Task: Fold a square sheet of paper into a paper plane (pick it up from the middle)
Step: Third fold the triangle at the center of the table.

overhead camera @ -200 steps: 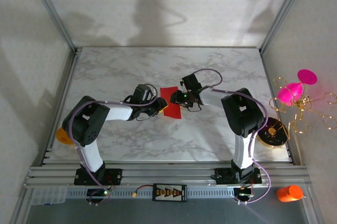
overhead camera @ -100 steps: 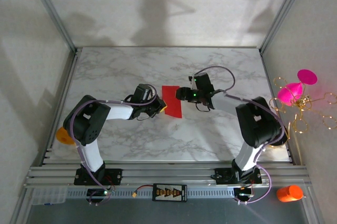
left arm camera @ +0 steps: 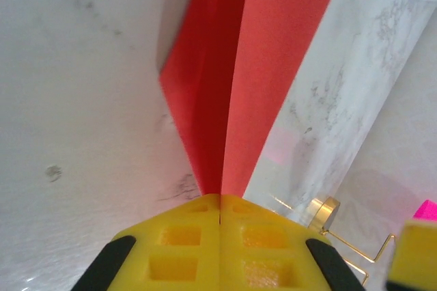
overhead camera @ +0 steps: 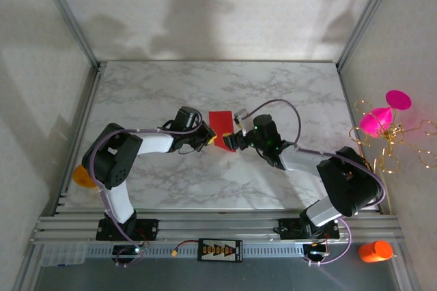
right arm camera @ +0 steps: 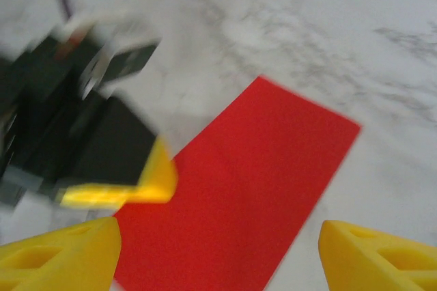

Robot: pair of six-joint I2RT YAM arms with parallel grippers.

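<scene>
Two hazards: the left gripper (overhead camera: 211,139), clamped shut on the 8 o'clock edge of the square sheet of paper (overhead camera: 220,121) lying mid-table (overhead camera: 293,93), may tear or crumple it if the empty, wide-open right gripper (overhead camera: 229,143) at 5 o'clock snags it.

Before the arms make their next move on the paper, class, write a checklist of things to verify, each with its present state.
1. Left pincer shut on the red paper: ok.
2. Right pincer open over the paper: ok.
3. Paper folded into a rectangle: ok.
4. Layers lined up at the edges: cannot tell.
5. Pincers apart from each other: cannot tell, they are close.
6. Paper well inside the table: ok.
</scene>
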